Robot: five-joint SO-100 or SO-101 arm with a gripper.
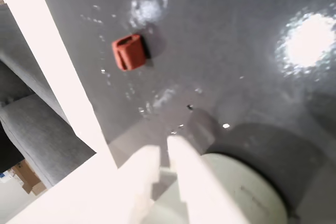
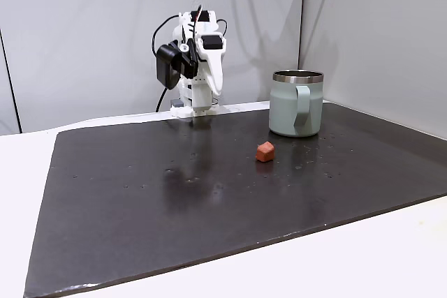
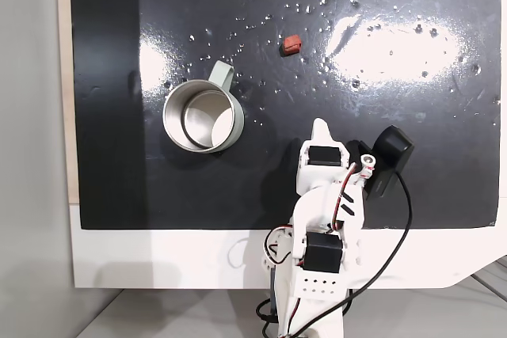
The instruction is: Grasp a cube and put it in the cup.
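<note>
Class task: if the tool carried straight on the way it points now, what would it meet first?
Probably the bare dark mat. The tool hangs tip-down near the arm's base, above the mat. The cube and cup sit off to the side, though depth is uncertain.

Brick-red cube [image 2: 265,151] flat on dark mat, near upright sage-green cup [image 2: 296,103], apart, cup empty

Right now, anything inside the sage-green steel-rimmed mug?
The sage-green steel-rimmed mug looks empty: bare steel floor seen from above, though its near inner wall is hidden. The small brick-red cube lies outside on the dark mat.
</note>
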